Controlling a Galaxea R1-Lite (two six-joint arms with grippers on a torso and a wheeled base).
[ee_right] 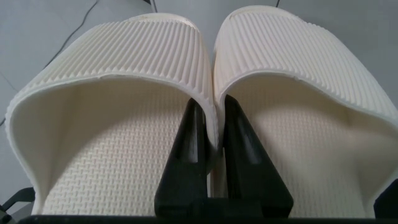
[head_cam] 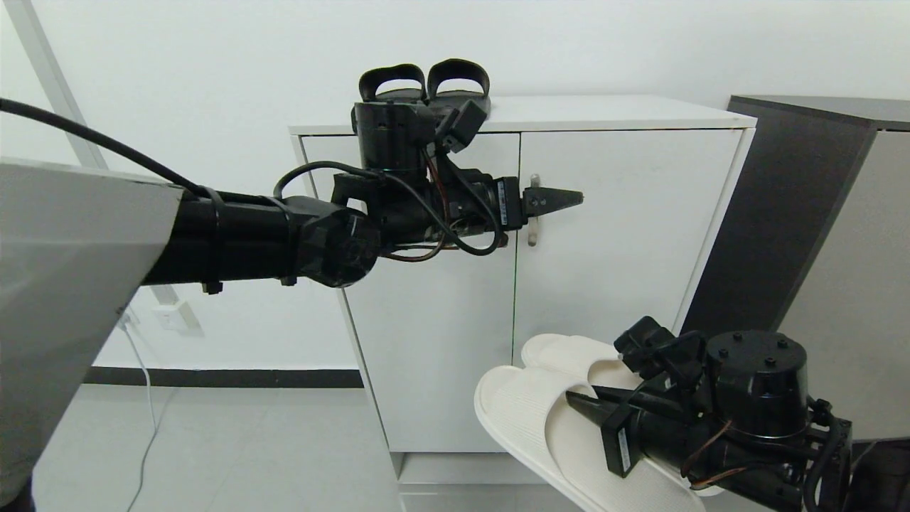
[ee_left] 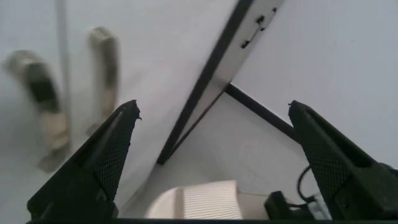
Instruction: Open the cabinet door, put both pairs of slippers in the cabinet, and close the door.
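Two pairs of slippers are shown. We find the white pair (head_cam: 526, 412) low, near and to the right, held off the floor (head_cam: 249, 441) in front of the foot of the cabinet (head_cam: 611, 235). The right tool (head_cam: 579, 398) is pressed together on the two adjoining inner side walls, pinching both slippers side by side. The black pair (head_cam: 424, 80) rests on the cabinet top toward its left end, partly behind the wrist of the left arm.

Both cabinet doors (head_cam: 434, 341) are shut, and their handles (head_cam: 533, 238) sit beside the middle seam. We see the left tool (head_cam: 561, 200) held level at handle height in front of that seam. Its fingers (ee_left: 112, 155) are spread with nothing between them. It is not touching a handle.

A dark grey unit (head_cam: 817, 235) stands just right of the cabinet, and a white wall (head_cam: 213, 71) lies behind.
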